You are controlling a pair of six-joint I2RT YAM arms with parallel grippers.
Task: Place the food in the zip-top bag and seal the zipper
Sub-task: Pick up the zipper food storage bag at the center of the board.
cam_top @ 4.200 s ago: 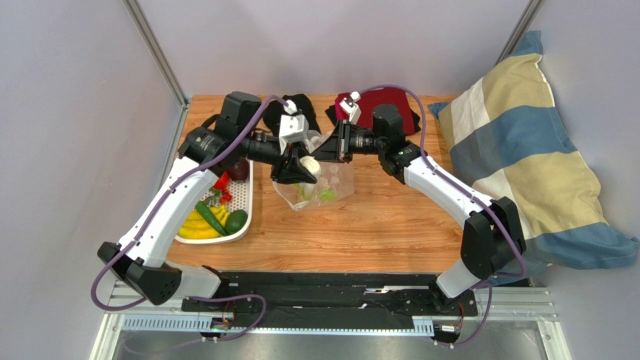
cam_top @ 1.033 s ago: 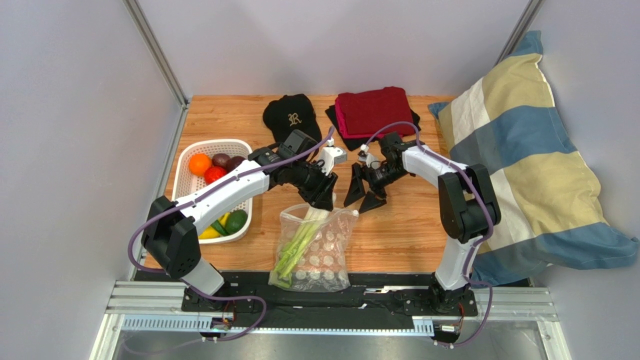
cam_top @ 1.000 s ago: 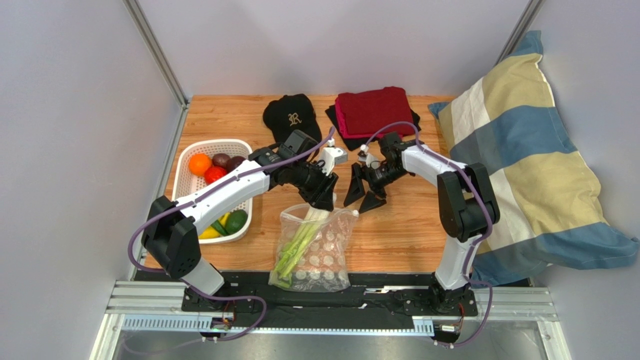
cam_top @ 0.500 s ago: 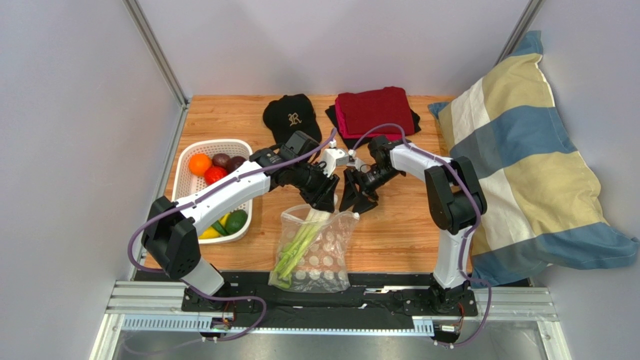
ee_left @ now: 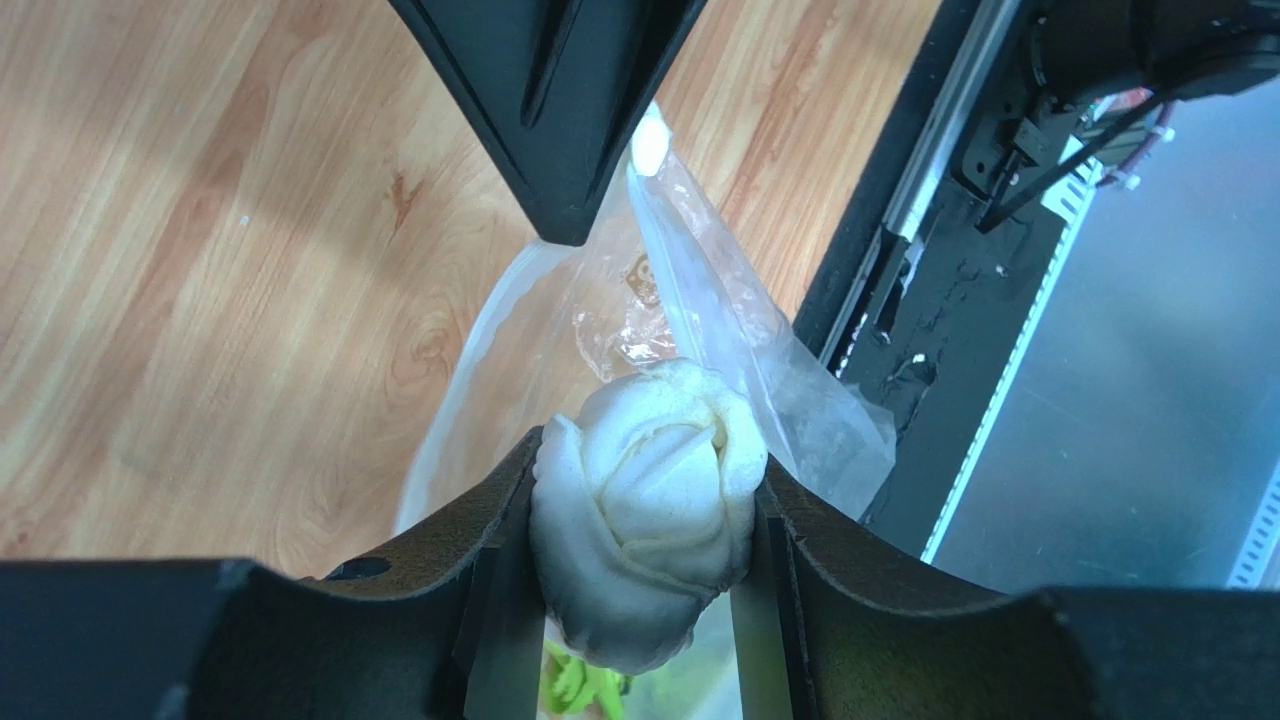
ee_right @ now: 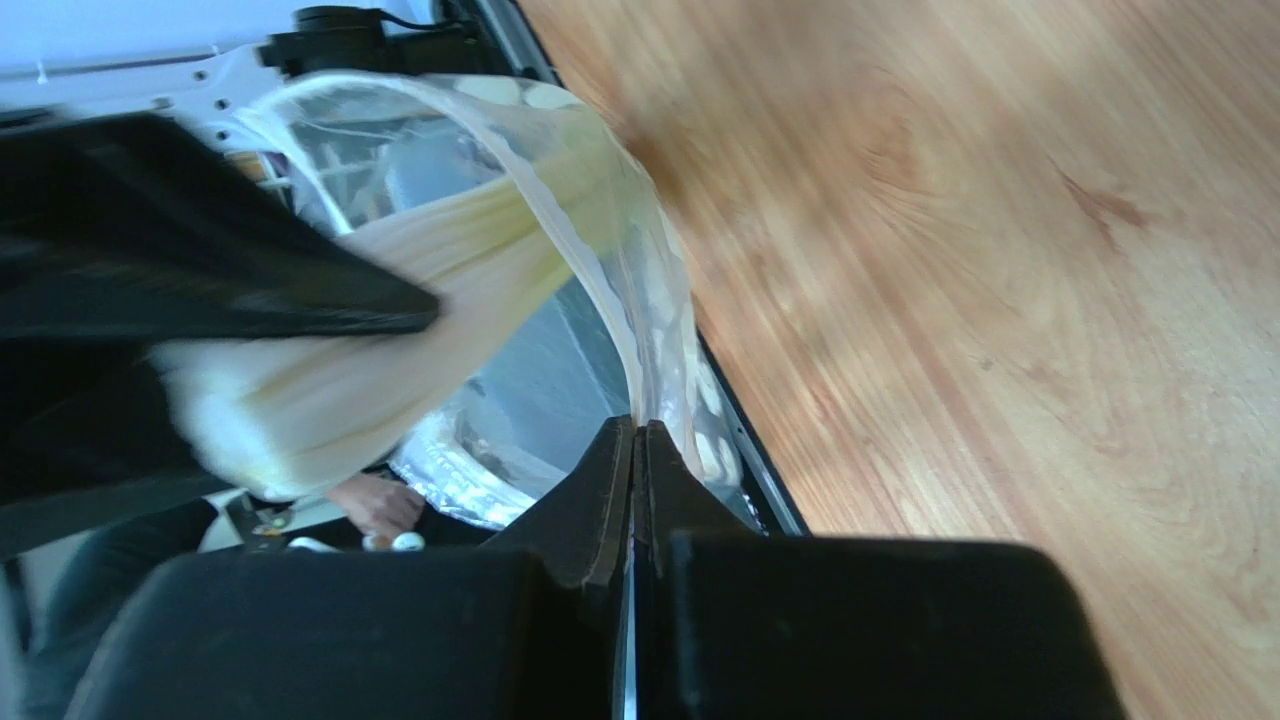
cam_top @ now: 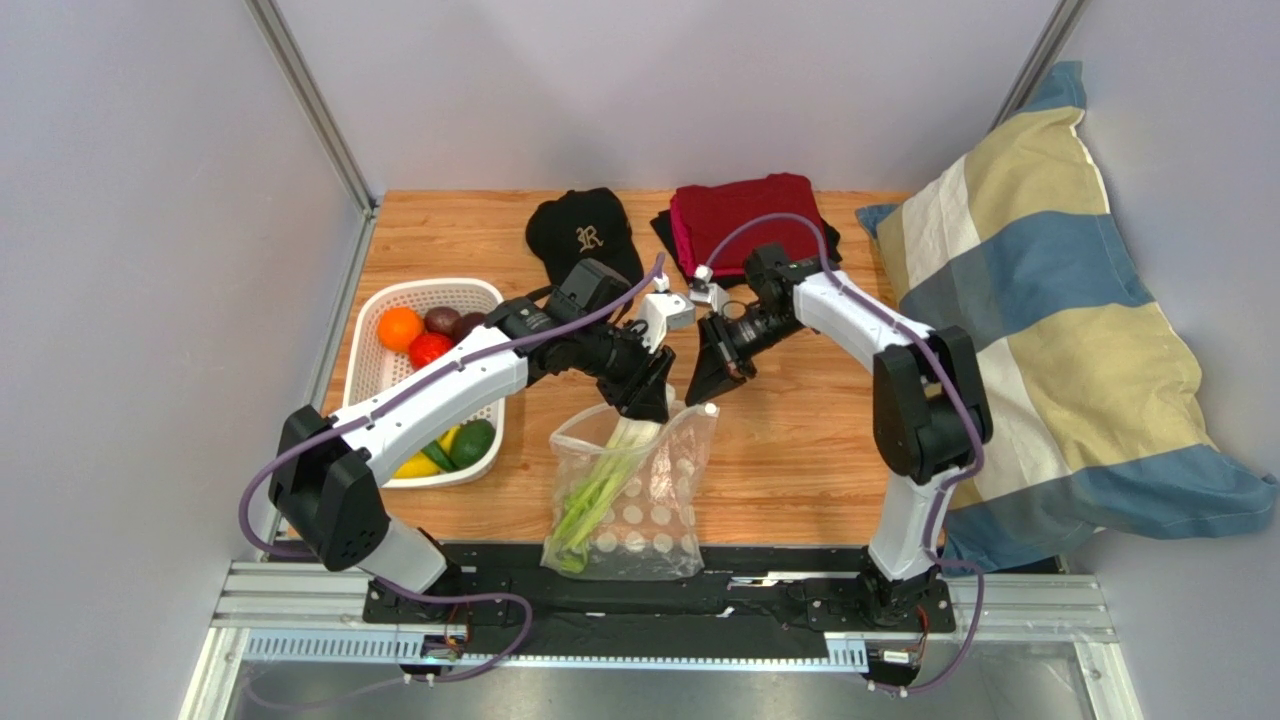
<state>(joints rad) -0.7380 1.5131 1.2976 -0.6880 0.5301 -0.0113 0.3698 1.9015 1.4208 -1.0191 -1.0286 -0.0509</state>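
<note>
Clear dotted plastic, our zip-top bag (cam_top: 672,503) lies at the near edge of the bench (cam_top: 781,450). Our right claw (ee_right: 633,438) pinches its mouth rim, lifting it wide, so our left claw (ee_left: 646,462), gripping the white end of the stalk (ee_left: 639,555), can feed it inside.

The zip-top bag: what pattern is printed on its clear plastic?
The zip-top bag carries white polka dots, clearest in the top external view.

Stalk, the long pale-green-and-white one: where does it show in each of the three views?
Top external: stalk at lower centre, inside the zip-top bag, white end in the left gripper.
Left wrist: its white end at bottom centre, between the fingers.
Right wrist: pale length at left, behind bag film.
Shared landmark: the bag's clear mouth edge.
</note>
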